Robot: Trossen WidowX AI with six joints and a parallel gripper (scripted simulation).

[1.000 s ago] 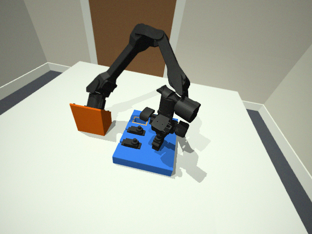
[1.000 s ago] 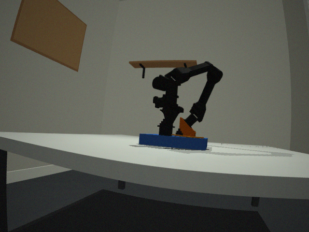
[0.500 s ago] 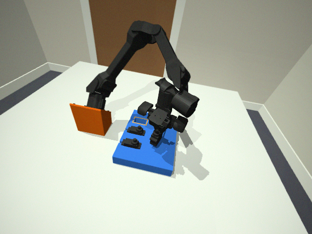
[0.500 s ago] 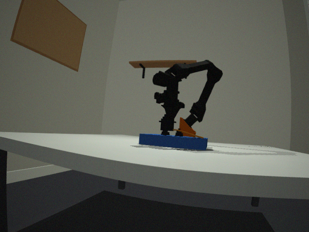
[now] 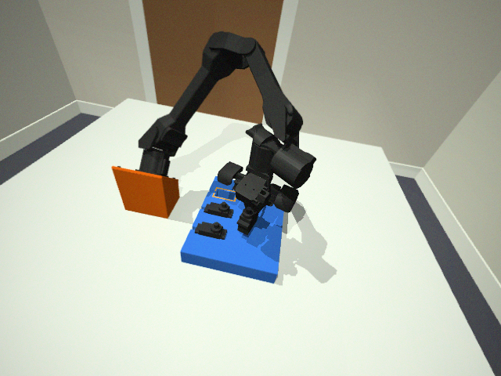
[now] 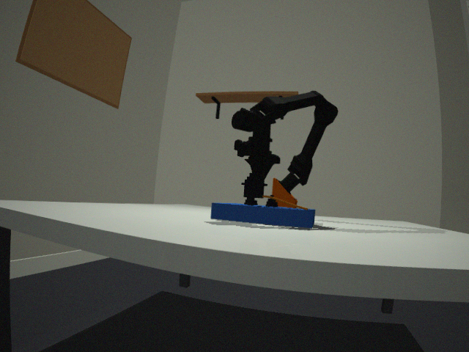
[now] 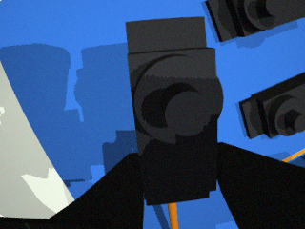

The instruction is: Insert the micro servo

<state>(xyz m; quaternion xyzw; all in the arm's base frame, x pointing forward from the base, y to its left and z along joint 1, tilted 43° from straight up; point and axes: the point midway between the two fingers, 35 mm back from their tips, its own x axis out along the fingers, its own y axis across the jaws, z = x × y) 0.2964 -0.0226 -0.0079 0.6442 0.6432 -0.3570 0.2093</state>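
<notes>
In the top view, the loose micro servo (image 5: 246, 223) (image 7: 176, 95) sits at the tips of the gripper (image 5: 251, 210) (image 6: 250, 199) (image 7: 175, 158), over the blue deck (image 5: 230, 258) (image 6: 261, 215) (image 7: 95, 24); the orange-marked pocket (image 5: 224, 194), off to one side of the fingers, is unfilled. The exterior view shows the fingers low above the deck, their grip too dark to read. In the wrist view they clasp the servo's sides, shaft up, orange cable (image 7: 172, 216) between them. Grasping looks done; carrying, turning, seating and release remain.
</notes>
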